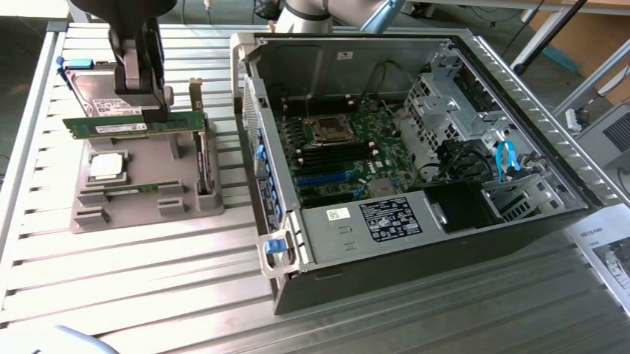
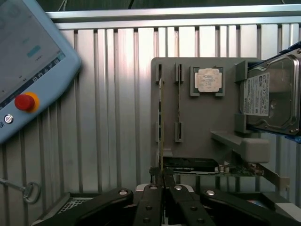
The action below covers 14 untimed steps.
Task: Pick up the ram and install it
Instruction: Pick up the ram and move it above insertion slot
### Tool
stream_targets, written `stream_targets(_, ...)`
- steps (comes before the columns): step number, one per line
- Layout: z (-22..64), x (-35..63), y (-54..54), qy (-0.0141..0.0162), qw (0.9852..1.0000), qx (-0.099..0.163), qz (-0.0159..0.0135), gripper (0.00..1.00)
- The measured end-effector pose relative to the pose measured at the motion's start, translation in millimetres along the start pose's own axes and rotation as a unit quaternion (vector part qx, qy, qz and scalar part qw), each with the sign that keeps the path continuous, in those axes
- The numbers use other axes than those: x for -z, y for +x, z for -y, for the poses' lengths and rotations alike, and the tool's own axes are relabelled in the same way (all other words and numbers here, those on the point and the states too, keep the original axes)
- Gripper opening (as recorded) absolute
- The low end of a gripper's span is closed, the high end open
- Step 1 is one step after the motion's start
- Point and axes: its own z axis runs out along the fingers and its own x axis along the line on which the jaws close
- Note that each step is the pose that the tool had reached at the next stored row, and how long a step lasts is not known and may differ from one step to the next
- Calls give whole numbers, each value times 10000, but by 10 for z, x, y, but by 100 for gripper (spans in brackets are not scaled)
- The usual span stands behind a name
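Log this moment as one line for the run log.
gripper: fingers shut on ram | ram: at grey parts holder, near hard drive | computer case: open, ram not yet installed

There were two ram sticks, one processor, one hard drive, one expansion card, one grey holder, one open computer case and one teach pendant.
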Motion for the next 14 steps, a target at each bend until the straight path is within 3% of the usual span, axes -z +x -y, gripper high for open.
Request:
stream_targets(6,12,0,1,0,10000,1,0,12)
stream_targets(14,157,3,-2,0,10000,1,0,12)
